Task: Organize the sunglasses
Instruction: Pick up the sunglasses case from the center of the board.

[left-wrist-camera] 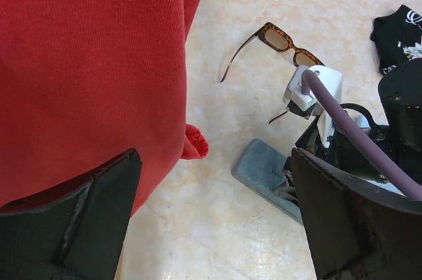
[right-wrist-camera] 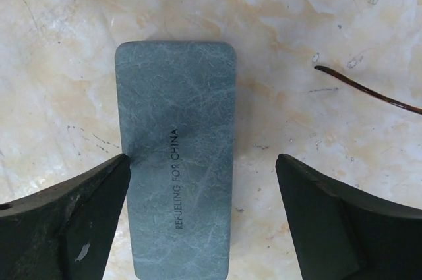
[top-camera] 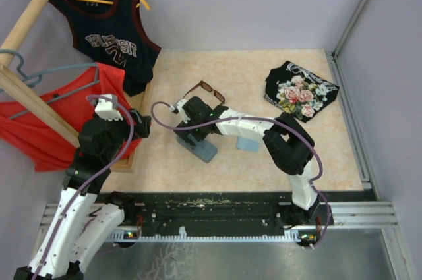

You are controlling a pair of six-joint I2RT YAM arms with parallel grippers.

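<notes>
Sunglasses (left-wrist-camera: 285, 41): brown, thin-framed pair with dark rectangular lenses. They lie on the counter (top-camera: 264, 168), a pale marbled surface, with both temple arms unfolded. They sit just past the right hand (right-wrist-camera: 203, 161), on its far side. Nothing touches them. One slim temple tip shows beyond the right hand's right finger.

Case (right-wrist-camera: 177, 161): grey-blue oblong, closed and flat on the counter, directly under the right hand. Its long sides run along the fingers. It sits off-centre in the gap, with its left edge tucked at the left finger and a wide space before the right one.

Right hand: fingers spread wide, holding nothing. Its height above the case is small.

Left hand (left-wrist-camera: 214, 158): fingers wide apart, empty, well off to the side against a hanging red knit garment (left-wrist-camera: 92, 62).

A light blue square cloth (top-camera: 248, 143) lies to the right of the right hand, near the forearm.

Step in hand, as judged: taking hold of the case before the glasses go in. The glasses are not yet folded or stowed, so the task is early.

Next move calls for shifting the right hand sideways to centre the case, lowering it, then closing across the narrow width. A slip is likely if one finger lands on top of the lid.
</notes>
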